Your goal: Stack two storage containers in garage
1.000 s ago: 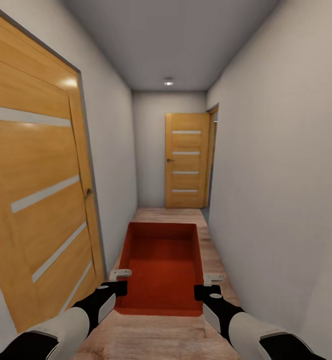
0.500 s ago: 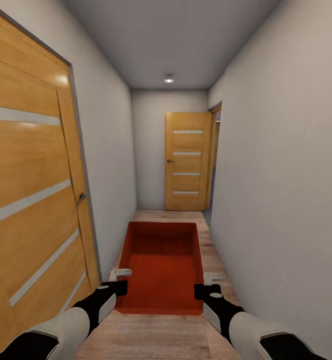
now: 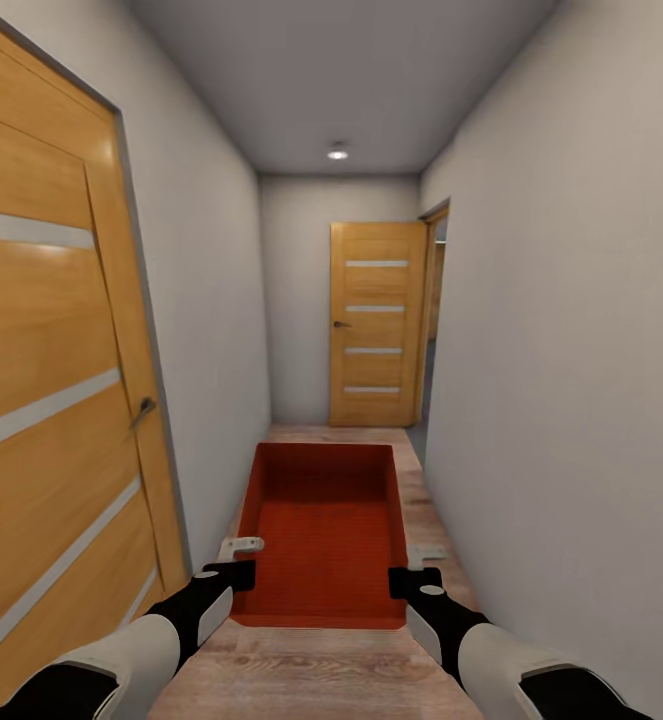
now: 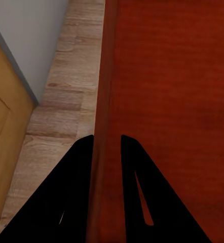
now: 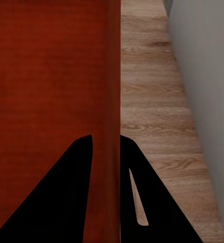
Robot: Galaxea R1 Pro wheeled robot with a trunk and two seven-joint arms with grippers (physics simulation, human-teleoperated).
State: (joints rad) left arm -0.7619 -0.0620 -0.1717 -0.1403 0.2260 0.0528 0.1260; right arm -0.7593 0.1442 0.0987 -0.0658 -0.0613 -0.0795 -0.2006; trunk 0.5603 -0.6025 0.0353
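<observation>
You're mid-carry down the hallway: the storage container (image 3: 323, 535) hangs between your arms, left end effector (image 4: 107, 144) and right end effector (image 5: 106, 143) each clamped on a side wall. Next, steer toward the far door (image 3: 376, 322).

Container (image 3: 321, 530) matt orange-red plastic; floor (image 3: 311, 680) wood-plank; doors (image 3: 376, 320) glossy wood.

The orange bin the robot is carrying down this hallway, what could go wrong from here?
The storage container is held only by thin side walls, one pinched by each end effector, left and right, so it might slip or twist. The corridor is narrow, so it might clip the near door or the right wall.
</observation>
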